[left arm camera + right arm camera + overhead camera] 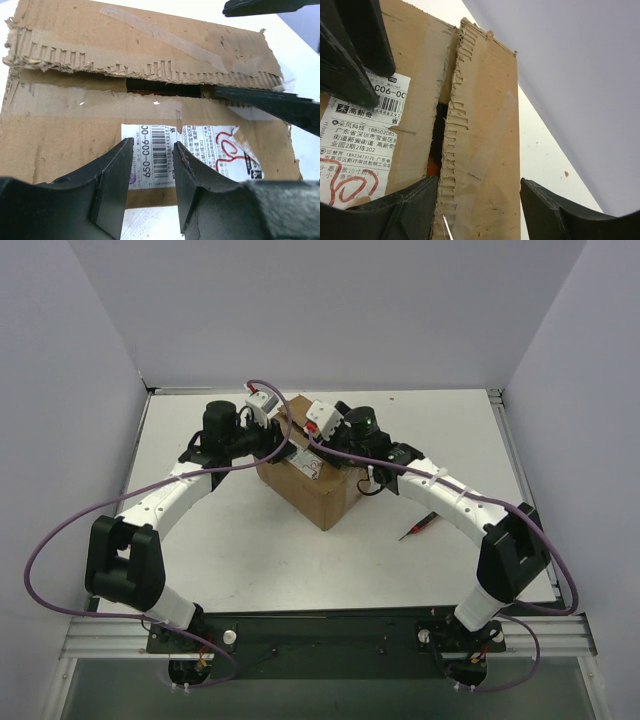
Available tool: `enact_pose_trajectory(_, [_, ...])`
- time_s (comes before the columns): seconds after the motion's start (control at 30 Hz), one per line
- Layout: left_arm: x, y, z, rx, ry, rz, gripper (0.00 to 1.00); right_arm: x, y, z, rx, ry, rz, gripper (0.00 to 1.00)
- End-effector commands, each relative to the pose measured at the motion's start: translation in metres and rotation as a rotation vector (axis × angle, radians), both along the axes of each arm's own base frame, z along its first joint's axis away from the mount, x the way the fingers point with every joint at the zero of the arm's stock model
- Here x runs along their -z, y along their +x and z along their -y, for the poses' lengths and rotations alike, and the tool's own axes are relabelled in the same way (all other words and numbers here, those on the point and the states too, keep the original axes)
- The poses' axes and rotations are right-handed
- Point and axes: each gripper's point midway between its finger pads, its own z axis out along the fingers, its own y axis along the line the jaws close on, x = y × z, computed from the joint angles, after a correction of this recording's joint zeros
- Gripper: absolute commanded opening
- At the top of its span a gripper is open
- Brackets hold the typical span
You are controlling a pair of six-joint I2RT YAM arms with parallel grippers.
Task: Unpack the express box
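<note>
Brown corrugated board is the whole story up close: the express box [318,490] sits in the middle of the table [230,530] between the two arms, flaps down, its taped centre seam torn into a dark slot [160,89]. The step in hand, by my reading, is getting the far flap [485,100] up. To do it well, hook under that ragged edge at the slot, swing the flap about its fold rather than hauling straight up, and keep the labelled near flap pressed down so the box doesn't tip or skate. Leftover tape may drag, so go slowly. Nearest to us, the left gripper [151,150] has its fingers partway apart with nothing between them, poised over the white label [210,150]; whether it touches the cardboard I can't tell. Further out, the right gripper [479,185] stands wider, one finger at the slot, the other past the flap's outer edge, straddling it, not pinching.
</note>
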Motion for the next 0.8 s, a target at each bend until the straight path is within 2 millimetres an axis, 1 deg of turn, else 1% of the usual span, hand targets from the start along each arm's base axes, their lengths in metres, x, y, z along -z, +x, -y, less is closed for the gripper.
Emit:
enact_pose_trajectory(0.0, [0.017,-0.007,0.003,0.028,0.002,-0.062,0.48,-0.017,0.028,0.022,0.092,0.012,0.078,0.65])
enact_pose_trajectory(0.03, [0.017,-0.008,0.003,0.028,0.003,-0.061,0.48,-0.023,0.034,0.030,0.114,0.020,0.091,0.65])
enact_pose_trajectory(0.07, [0.018,-0.008,0.003,0.030,0.004,-0.062,0.48,-0.030,0.038,0.032,0.126,0.033,0.111,0.65])
enact_pose_trajectory(0.13, [0.019,-0.008,0.002,0.031,0.005,-0.062,0.48,-0.051,0.048,0.042,0.158,0.066,0.154,0.64])
enact_pose_trajectory(0.23, [0.021,-0.010,0.002,0.035,0.010,-0.063,0.48,-0.079,0.055,0.048,0.177,0.111,0.205,0.63])
enact_pose_trajectory(0.3, [0.024,-0.011,0.002,0.038,0.012,-0.068,0.48,-0.086,0.061,0.056,0.191,0.119,0.218,0.62])
enact_pose_trajectory(0.33, [0.025,-0.012,0.003,0.042,0.012,-0.071,0.48,-0.084,0.064,0.057,0.191,0.114,0.215,0.62])
enact_pose_trajectory(0.37, [0.025,-0.013,0.003,0.044,0.012,-0.072,0.48,-0.082,0.069,0.064,0.203,0.105,0.217,0.62])
enact_pose_trajectory(0.4, [0.026,-0.013,0.004,0.047,0.010,-0.074,0.48,-0.078,0.073,0.067,0.207,0.100,0.211,0.62])
enact_pose_trajectory(0.43, [0.027,-0.013,0.003,0.046,0.013,-0.077,0.48,-0.071,0.078,0.069,0.210,0.093,0.199,0.62])
enact_pose_trajectory(0.47, [0.027,-0.014,0.003,0.049,0.012,-0.076,0.48,-0.066,0.083,0.077,0.227,0.089,0.187,0.62])
enact_pose_trajectory(0.5, [0.028,-0.014,0.003,0.050,0.014,-0.078,0.48,-0.059,0.087,0.077,0.211,0.093,0.167,0.62])
enact_pose_trajectory(0.53, [0.028,-0.015,0.003,0.049,0.017,-0.078,0.48,-0.046,0.092,0.076,0.208,0.087,0.137,0.62])
enact_pose_trajectory(0.57, [0.028,-0.015,0.003,0.051,0.020,-0.076,0.48,-0.043,0.095,0.077,0.213,0.099,0.111,0.60])
enact_pose_trajectory(0.6, [0.028,-0.015,0.002,0.052,0.022,-0.078,0.48,-0.040,0.102,0.086,0.237,0.111,0.096,0.59])
enact_pose_trajectory(0.63, [0.027,-0.016,0.003,0.053,0.024,-0.075,0.48,-0.029,0.107,0.087,0.244,0.131,0.059,0.58])
enact_pose_trajectory(0.67, [0.029,-0.016,0.002,0.053,0.029,-0.076,0.48,-0.030,0.111,0.090,0.261,0.160,0.037,0.58])
enact_pose_trajectory(0.7, [0.029,-0.016,0.002,0.053,0.032,-0.072,0.48,-0.026,0.116,0.100,0.304,0.221,-0.007,0.58])
enact_pose_trajectory(0.77, [0.029,-0.019,0.002,0.062,0.043,-0.068,0.48,-0.012,0.120,0.105,0.314,0.281,-0.085,0.57])
